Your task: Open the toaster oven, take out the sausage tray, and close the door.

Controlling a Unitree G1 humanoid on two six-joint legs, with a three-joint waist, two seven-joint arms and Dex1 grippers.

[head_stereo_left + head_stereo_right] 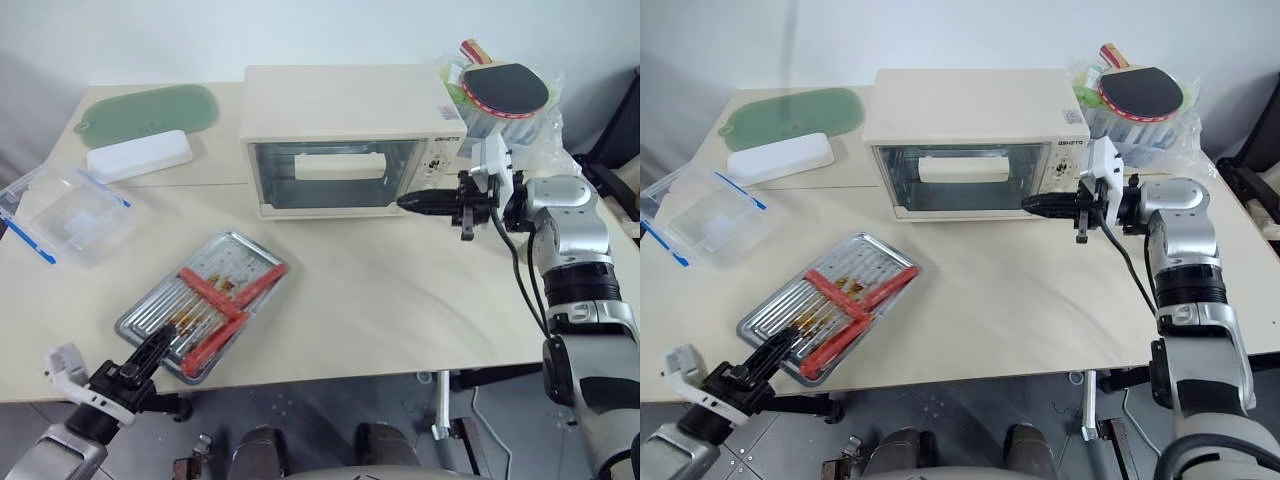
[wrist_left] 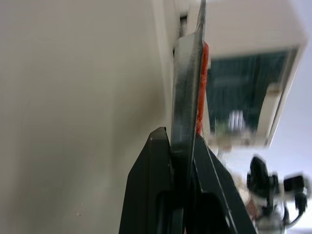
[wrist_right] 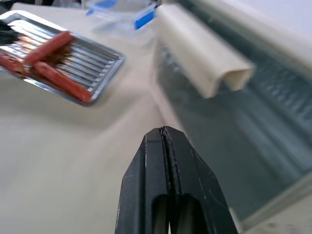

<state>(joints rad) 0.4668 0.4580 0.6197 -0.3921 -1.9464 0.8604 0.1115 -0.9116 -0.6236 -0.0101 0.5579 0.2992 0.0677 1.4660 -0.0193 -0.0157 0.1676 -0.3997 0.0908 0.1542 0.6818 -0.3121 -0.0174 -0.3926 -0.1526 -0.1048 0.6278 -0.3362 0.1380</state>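
Left gripper (image 1: 158,348) clamps silver sausage tray (image 1: 205,300) holding 3 red sausages.

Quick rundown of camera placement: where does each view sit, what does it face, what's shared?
Head stereo pair: looks down over the table at the cream-white boxy toaster oven and both arms.
Left wrist view: along the left gripper, shut on the rim of the shallow silver sausage tray, towards the oven.
Right wrist view: along the shut right gripper, at the oven's glass door.
All views share the oven and tray.
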